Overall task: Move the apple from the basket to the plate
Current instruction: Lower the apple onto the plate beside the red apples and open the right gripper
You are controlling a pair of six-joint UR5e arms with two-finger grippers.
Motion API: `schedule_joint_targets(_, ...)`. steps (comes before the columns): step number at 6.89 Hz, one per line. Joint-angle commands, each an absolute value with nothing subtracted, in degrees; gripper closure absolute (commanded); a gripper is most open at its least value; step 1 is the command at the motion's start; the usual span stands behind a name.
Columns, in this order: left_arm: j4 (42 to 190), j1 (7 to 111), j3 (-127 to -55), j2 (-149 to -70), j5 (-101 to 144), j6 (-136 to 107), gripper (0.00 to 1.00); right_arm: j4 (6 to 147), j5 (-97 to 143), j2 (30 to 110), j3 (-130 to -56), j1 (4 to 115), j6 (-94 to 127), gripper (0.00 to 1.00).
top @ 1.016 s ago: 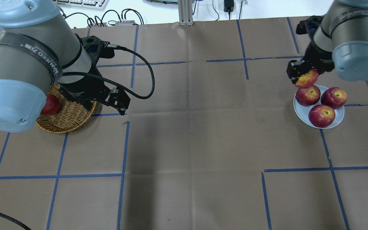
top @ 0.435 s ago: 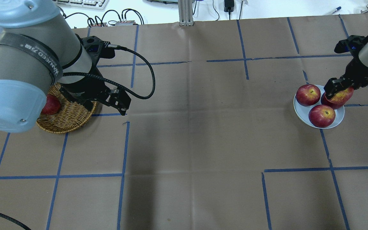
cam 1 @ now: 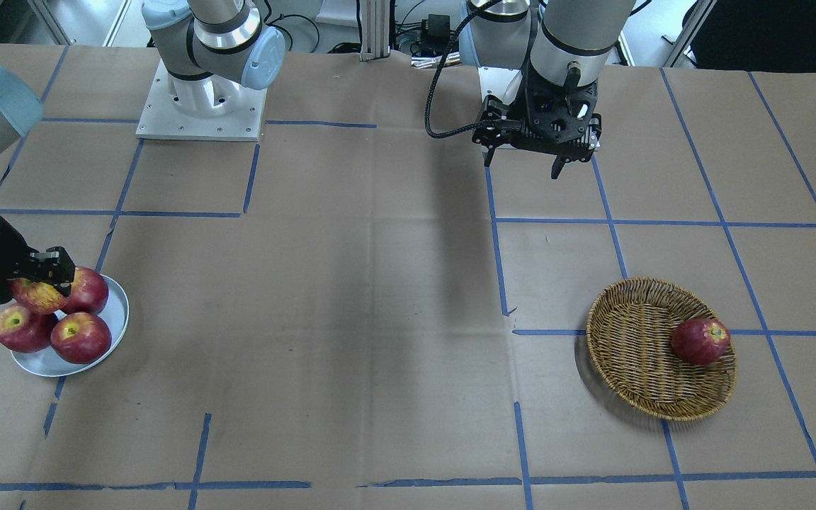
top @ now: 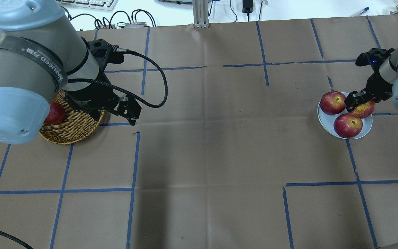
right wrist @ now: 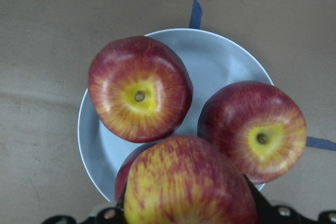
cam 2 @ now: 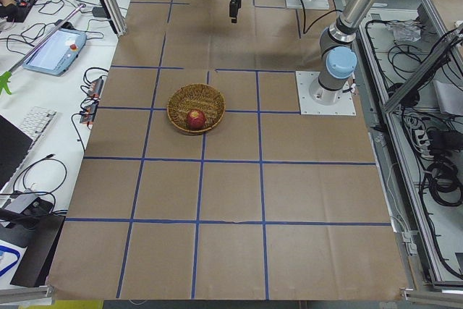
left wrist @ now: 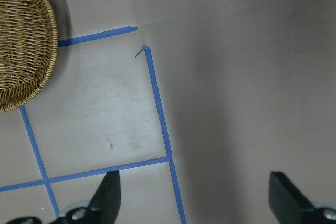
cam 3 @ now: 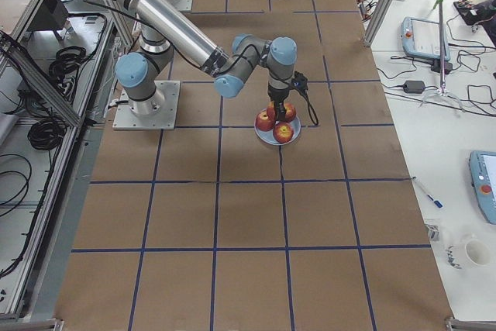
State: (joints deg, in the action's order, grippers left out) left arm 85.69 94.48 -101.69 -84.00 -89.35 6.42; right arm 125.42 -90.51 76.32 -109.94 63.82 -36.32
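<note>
My right gripper is shut on the pale, yellow-streaked apple and holds it over the back right of the small pale plate. In the right wrist view the apple sits in the jaws above the plate, covering most of one deep-red apple. I cannot tell whether they touch. The wicker basket lies at the table's other end. My left gripper hangs open and empty beside the basket.
Three deep-red apples fill the plate; two show plainly. A dark red apple lies in the basket. Blue tape lines grid the brown table cover. My left arm hides part of the basket from overhead.
My right gripper has carried the pale apple from the plate's far left edge across to its right side, then lowered it slightly. The left arm has not moved.
</note>
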Motion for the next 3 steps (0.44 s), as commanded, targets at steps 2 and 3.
schedule_joint_targets(2,85.7,94.5,-101.7,-83.9,-89.1,6.4,0.01,127.9,-90.4,75.1,-109.8,63.8,-36.0,0.34)
schedule_joint_targets(3,85.7,94.5,-101.7,-83.9,-89.1,6.4,0.01,128.4,-90.3,75.1,-109.9,63.9,-36.0,0.33)
